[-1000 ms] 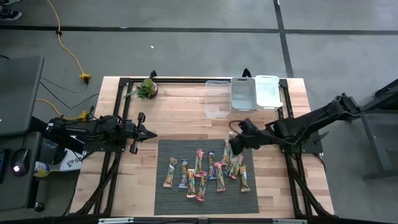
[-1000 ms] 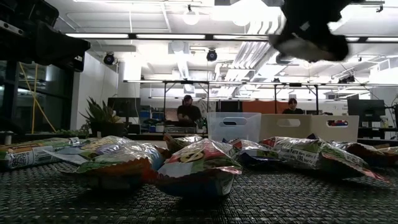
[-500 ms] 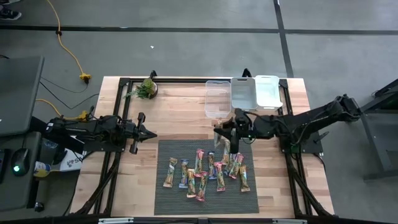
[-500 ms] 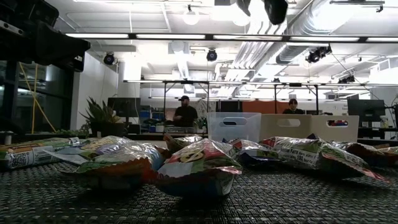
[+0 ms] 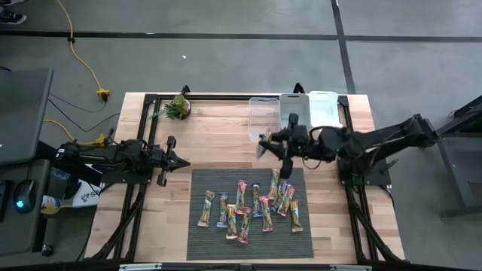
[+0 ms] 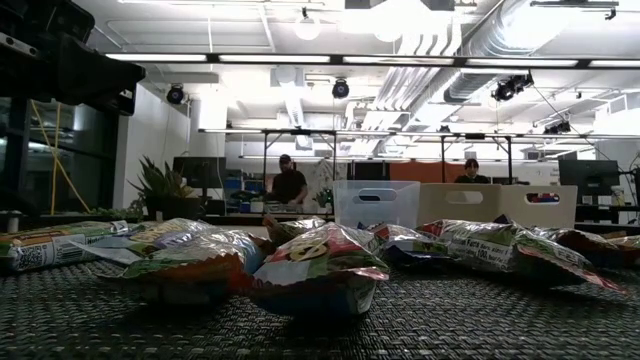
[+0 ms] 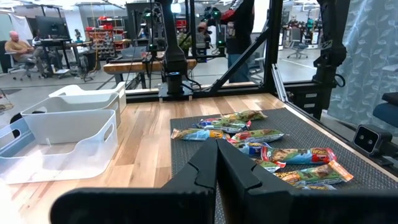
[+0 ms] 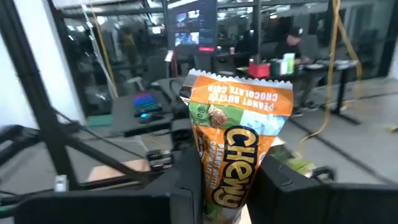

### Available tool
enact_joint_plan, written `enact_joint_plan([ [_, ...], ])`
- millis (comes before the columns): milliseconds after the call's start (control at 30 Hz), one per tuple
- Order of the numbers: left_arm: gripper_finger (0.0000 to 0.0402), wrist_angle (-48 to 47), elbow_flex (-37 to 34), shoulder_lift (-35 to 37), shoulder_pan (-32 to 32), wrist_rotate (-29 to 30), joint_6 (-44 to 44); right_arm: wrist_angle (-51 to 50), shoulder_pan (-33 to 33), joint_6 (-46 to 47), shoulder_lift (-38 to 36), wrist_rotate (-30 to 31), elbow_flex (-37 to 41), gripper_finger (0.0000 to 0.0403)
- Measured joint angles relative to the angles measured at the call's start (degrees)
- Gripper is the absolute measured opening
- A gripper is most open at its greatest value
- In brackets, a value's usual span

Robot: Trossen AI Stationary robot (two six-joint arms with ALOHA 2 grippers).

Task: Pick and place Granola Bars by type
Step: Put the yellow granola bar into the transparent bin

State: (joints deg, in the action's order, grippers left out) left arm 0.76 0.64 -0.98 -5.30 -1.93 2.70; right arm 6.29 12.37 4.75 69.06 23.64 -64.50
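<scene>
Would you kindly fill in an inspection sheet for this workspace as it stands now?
Surface: wooden table with a dark mat.
Job's things: granola bars clustered on the mat; one bar, marked peanut butter chocolate chip, lifted off it.
Clutter: potted plant; three bins at the far edge.
Grippers: right gripper shut on the lifted bar beside the bins; left gripper shut, waiting left of the mat.
Cables: yellow cable on the floor.
Surroundings: people at desks.
</scene>
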Motion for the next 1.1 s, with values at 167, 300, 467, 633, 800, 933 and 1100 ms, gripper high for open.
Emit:
enact_joint_plan([
  [167,0.0001,0.0,0.0,0.0,0.0,0.0,0.0,-12.6,-2.5,-2.5,0.0,3.1,-12.8,0.0074],
  [300,0.0001,0.0,0.0,0.0,0.0,0.0,0.0,-20.0,-5.1,-6.0,0.6,6.1,-22.3,0.0074],
  [467,0.0001,0.0,0.0,0.0,0.0,0.0,0.0,-24.4,-9.4,-13.4,4.5,9.2,-32.9,0.0074],
  [633,0.0001,0.0,0.0,0.0,0.0,0.0,0.0,-27.3,-14.9,-15.5,12.7,9.3,-45.2,0.0074],
  [800,0.0001,0.0,0.0,0.0,0.0,0.0,0.0,-35.0,-19.7,-10.0,23.1,10.7,-56.6,0.0074],
  [933,0.0001,0.0,0.0,0.0,0.0,0.0,0.0,-46.0,-23.4,-1.0,30.7,14.4,-63.2,0.0074],
  [1100,0.0001,0.0,0.0,0.0,0.0,0.0,0.0,-59.1,-28.2,14.4,36.9,15.4,-64.1,0.0074],
])
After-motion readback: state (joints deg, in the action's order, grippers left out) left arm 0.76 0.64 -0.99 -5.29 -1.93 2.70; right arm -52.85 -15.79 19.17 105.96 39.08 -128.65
